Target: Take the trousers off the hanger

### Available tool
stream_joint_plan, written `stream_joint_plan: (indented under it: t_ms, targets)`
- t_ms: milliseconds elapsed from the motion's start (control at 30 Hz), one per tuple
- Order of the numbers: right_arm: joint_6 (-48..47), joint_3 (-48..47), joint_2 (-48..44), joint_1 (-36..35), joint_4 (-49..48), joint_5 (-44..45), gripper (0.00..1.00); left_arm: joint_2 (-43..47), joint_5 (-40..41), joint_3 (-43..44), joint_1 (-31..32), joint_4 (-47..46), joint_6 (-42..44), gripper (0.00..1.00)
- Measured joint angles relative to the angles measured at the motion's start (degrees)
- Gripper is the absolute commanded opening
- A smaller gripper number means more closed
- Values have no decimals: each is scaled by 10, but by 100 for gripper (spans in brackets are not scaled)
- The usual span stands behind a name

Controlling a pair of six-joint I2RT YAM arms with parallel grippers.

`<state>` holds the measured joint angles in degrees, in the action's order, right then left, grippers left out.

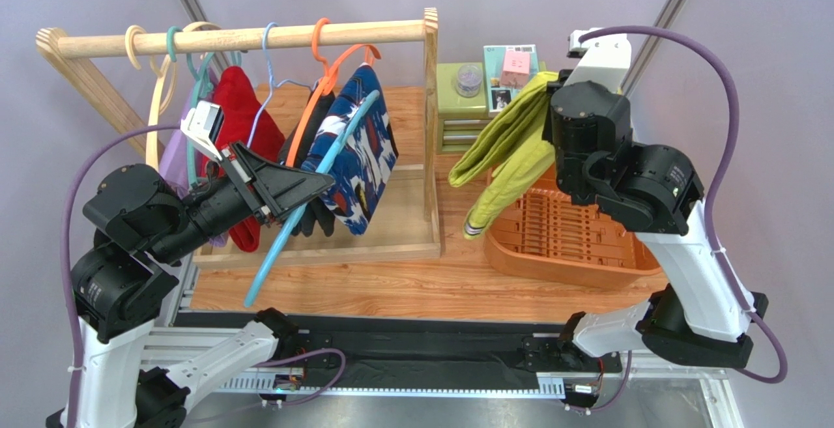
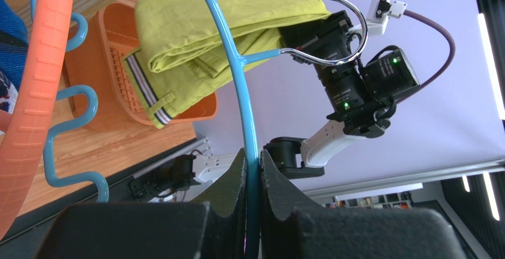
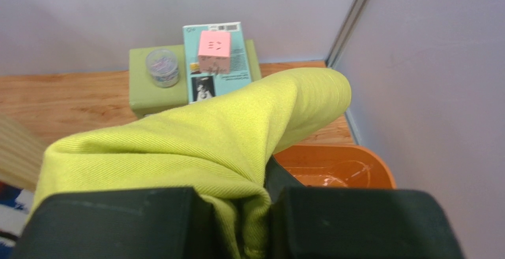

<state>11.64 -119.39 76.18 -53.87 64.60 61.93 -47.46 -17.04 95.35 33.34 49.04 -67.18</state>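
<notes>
Left fingers clamped on blue hanger, lower centre. Right fingers pinch yellow-green trousers by orange basket. Booklet print too small to read.

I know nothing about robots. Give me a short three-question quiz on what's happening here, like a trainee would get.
1. True or false: the yellow-green cloth trousers hang on the wooden rail.
2. The left jaws are shut on: A) the red garment; B) the light-blue plastic hanger; C) the pink cube.
3. Which container lies under the trousers held in the right jaws?
Key: 1 false; 2 B; 3 the orange plastic basket.
</notes>
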Motion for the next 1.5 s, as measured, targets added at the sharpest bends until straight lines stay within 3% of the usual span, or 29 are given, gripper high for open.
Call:
stream_joint_plan:
  t_ms: [167,467,733,933,1067,1500]
  targets:
    - [-47,-12,1,68,0,0,0,0,0,0,0,0,0,0]
    - [-35,106,-75,181,61,-19,0,-4,-10,0,0,0,1,0]
    - [1,144,-146,203,127,-38,0,-29,-32,8,0,-2,13,0]
    - [6,204,-163,243,118,-59,0,-33,-38,8,0,-2,19,0]
    - [8,242,-126,292,106,-114,0,-39,-42,16,0,-2,20,0]
    - [23,231,98,301,37,-236,0,-39,-45,26,0,-2,22,0]
